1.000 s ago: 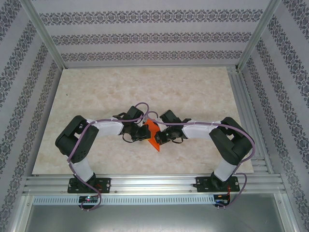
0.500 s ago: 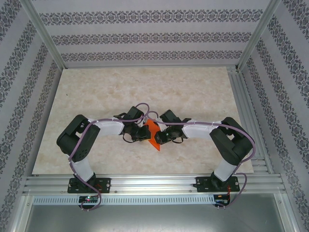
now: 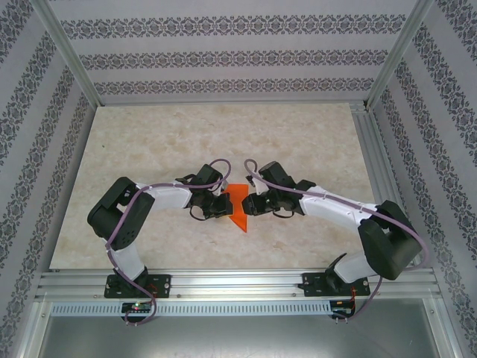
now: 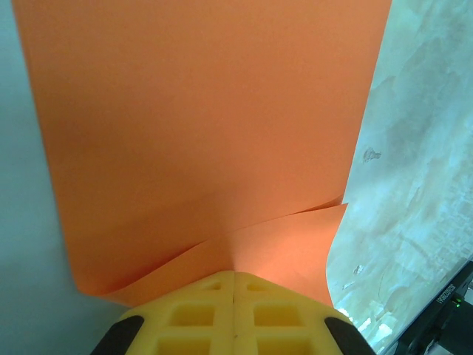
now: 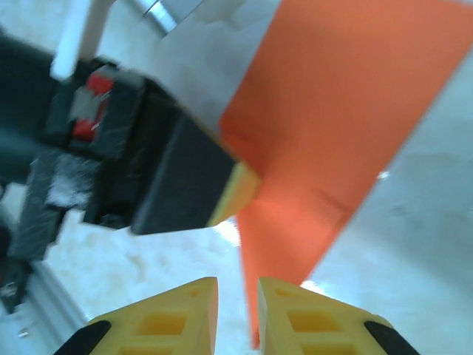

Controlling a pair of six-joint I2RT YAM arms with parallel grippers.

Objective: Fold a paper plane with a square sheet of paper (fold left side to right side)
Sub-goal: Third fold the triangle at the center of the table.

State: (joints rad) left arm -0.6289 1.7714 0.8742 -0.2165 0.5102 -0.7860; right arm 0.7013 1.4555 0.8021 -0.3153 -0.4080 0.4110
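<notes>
Found the right arm (image 3: pixel 339 211) swung outward compared with a second earlier, its elbow carried farther to its own right and closer to the table's near edge. Found the right gripper (image 3: pixel 253 204) drawn back off the square sheet of paper (image 3: pixel 238 203), which it had been covering on that side; saw more orange bared as a result. Noted, from the right wrist, the right gripper (image 5: pixel 238 296) with jaws parted by a narrow gap, where a second before they had been pressed together. Saw nothing clamped between them, with the sheet's (image 5: pixel 347 111) pointed lower tip just ahead of the fingertips and slightly to their right. Found the left arm (image 3: pixel 168 195) and the left gripper (image 3: pixel 222 206) much where they had been. Saw, from the left wrist, the left gripper (image 4: pixel 234 296) with yellow fingers closed together, pinching the near edge of the sheet (image 4: pixel 207 133). Saw the folded orange layers spreading straight ahead of that hand and the marbled tabletop (image 4: pixel 414 185) to its right. Could not tell whether the sheet's far part lay flat on the tabletop.
</notes>
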